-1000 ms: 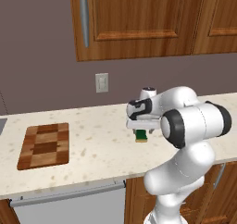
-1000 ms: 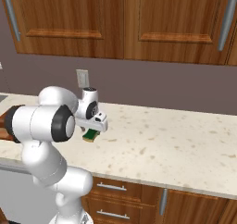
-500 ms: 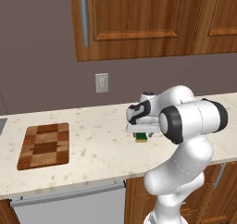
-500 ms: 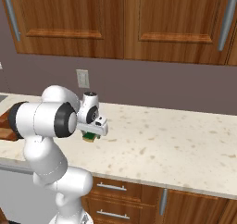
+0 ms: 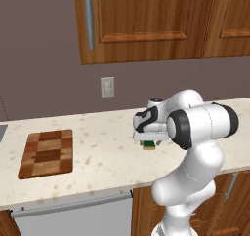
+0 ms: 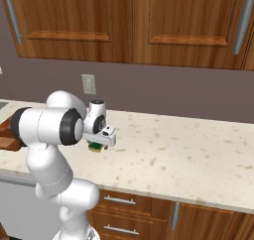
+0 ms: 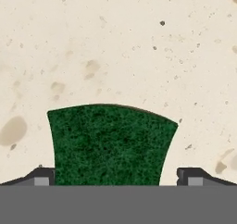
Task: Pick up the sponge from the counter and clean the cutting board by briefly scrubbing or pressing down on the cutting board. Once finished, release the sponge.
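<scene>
Change: over the last second I see the arm draw in a little and the claw (image 5: 149, 143) settle lower over the sponge (image 7: 110, 143); the sponge itself has not shifted on the desk (image 5: 102, 157).
Claw: in the hand view its two fingertips (image 7: 40, 176) stand either side of the green block with a sliver of gap at the right flank only. I read it as partly open and holding nothing yet; whether the pads touch, I cannot tell.
Sponge: centre-right of the left base view, on the desk right under the hand; left of centre in the right base view (image 6: 95, 147), yellow layer down, green up.
Cutting board (image 5: 47, 153): lower left of the left base view, flat on the desk, well apart from the sponge. In the right base view a sliver shows at the left edge behind the arm.
Stage: my judgement is pre-grasp, descent about finished, closing not yet done.
Meaning for task: alignment looks good, sponge between the fingers but nearer the left one. Next I would close, lift clear, then carry it across to the board.
Risk: a soft block may squash or tilt if pinched too high.
</scene>
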